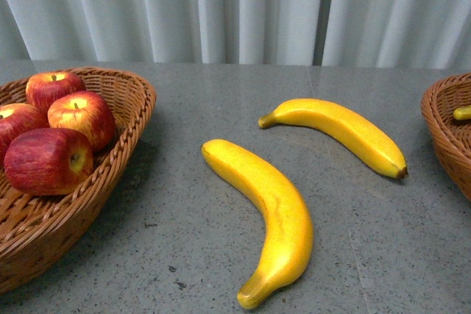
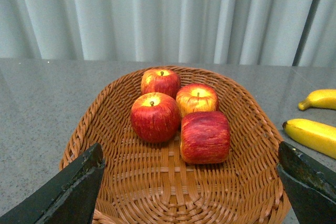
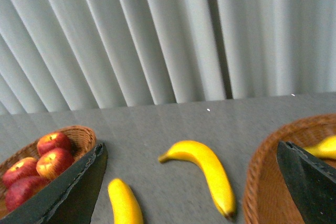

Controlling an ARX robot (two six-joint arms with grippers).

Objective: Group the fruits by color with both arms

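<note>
Several red apples (image 1: pixel 68 126) lie in the left wicker basket (image 1: pixel 121 174). Two yellow bananas lie on the grey table: a large one (image 1: pixel 270 211) in the middle and a smaller one (image 1: pixel 346 131) behind it to the right. Another banana (image 1: pixel 462 113) peeks from the right basket (image 1: pixel 441 134). Neither arm shows in the front view. My left gripper (image 2: pixel 191 182) hangs open over the near end of the apple basket (image 2: pixel 173 182), nothing between its fingers, with the apples (image 2: pixel 178 116) beyond. My right gripper (image 3: pixel 194 187) is open above the table, the smaller banana (image 3: pixel 207 171) between its fingers' lines.
Pale pleated curtains (image 1: pixel 243 9) close off the back of the table. The right basket (image 3: pixel 268 171) stands just right of the smaller banana in the right wrist view. Grey tabletop (image 1: pixel 184 255) lies between the two baskets.
</note>
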